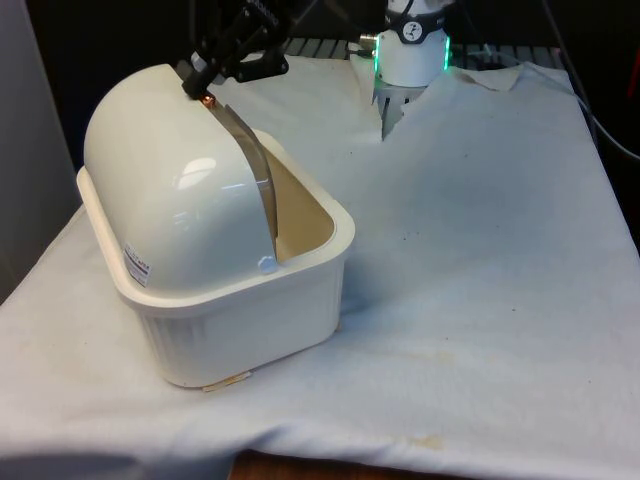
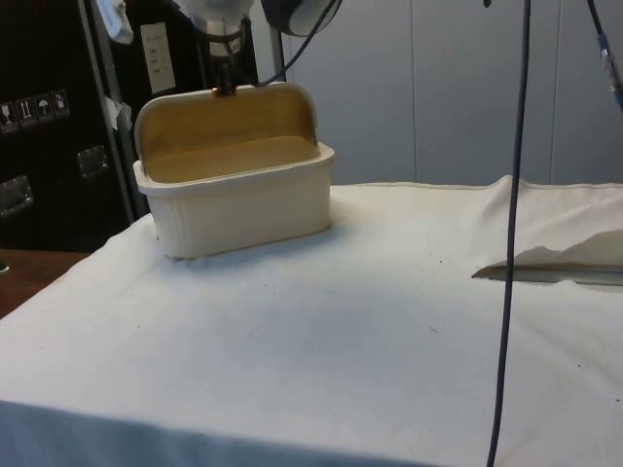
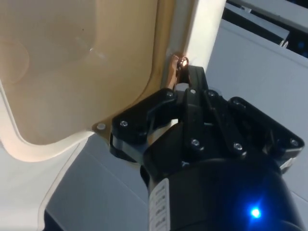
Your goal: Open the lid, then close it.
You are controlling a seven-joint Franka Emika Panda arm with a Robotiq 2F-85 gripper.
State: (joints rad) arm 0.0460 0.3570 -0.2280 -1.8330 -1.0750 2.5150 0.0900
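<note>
Front view: the cream bread box (image 1: 215,280) sits on the white-clothed worktop (image 1: 480,250), toward the front view's left. Its domed roll-top lid (image 1: 170,200) is rolled back, leaving the tan interior open. The black gripper (image 1: 205,85) meets the lid's upper edge at a small copper knob (image 1: 207,98).

Side view: the box (image 2: 238,199) stands at the worktop's far corner, its lid (image 2: 229,117) raised behind the open cavity. The gripper (image 2: 224,78) comes straight down onto the knob at the top edge.

Wrist view: the jaws appear pressed together on the copper knob (image 3: 180,62), right against the lid's rim (image 3: 163,57).

The opening looks done; closing remains. The knob is small and smooth, so a pull that strays from the lid's curved track could let it slip from the jaws, and the lid would drop shut. A sideways drag could also shift or tip the box on the cloth.
</note>
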